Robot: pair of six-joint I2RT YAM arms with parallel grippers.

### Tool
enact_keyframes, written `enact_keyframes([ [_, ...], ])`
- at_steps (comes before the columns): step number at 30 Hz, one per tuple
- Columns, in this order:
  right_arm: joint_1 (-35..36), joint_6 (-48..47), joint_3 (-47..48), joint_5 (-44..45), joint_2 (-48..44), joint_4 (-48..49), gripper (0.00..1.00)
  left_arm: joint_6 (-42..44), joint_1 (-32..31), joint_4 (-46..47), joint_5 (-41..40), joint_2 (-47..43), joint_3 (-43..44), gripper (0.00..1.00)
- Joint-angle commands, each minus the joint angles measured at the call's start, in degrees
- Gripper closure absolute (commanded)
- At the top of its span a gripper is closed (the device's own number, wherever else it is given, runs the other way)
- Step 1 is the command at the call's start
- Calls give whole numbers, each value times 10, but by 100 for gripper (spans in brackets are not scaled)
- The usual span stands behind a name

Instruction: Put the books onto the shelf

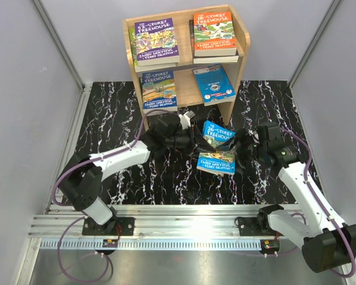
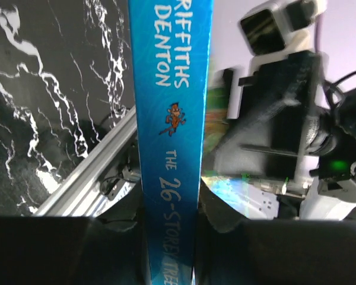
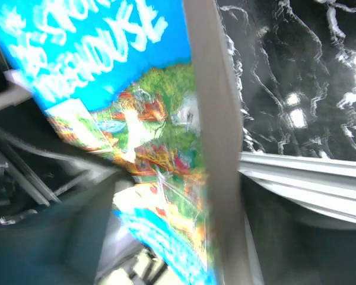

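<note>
A blue "26-Storey Treehouse" book [image 1: 218,145] hangs tilted above the mat, in front of the wooden shelf [image 1: 244,47]. My left gripper [image 1: 194,141] is shut on its spine [image 2: 172,119], with a dark finger [image 2: 115,237] pressed on each side. From the right, my right gripper [image 1: 238,149] straddles the book's page edge [image 3: 213,148]; its jaws stand apart, wider than the book, and the view is blurred. On the shelf lie a purple book [image 1: 155,40], an orange book [image 1: 214,34], a blue "91-Storey" book [image 1: 159,89] and another blue book [image 1: 214,84].
A black marbled mat [image 1: 107,113] covers the table. Grey walls [image 1: 29,89] close in both sides and the back. An aluminium rail [image 1: 184,224] carrying the arm bases runs along the near edge.
</note>
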Motion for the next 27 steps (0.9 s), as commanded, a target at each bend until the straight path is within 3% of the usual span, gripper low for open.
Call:
enact_keyframes([
  [1, 13, -39, 60, -39, 12, -33, 1, 26, -12, -8, -22, -22, 75, 100],
  [6, 13, -96, 102, 37, 26, -132, 0, 28, -11, -55, -37, -47, 117, 100],
  [12, 13, 27, 3, -38, -33, 40, 0, -37, -2, -20, -70, -68, 153, 100],
  [18, 13, 44, 0, -25, -63, 57, 0, -152, 13, 55, -75, -76, 171, 100],
  [22, 13, 91, -11, -23, -114, 142, 0, -218, 23, 95, -81, -89, 186, 100],
  [27, 14, 64, 32, -20, -113, 109, 0, -225, 39, 56, -75, -108, 240, 100],
])
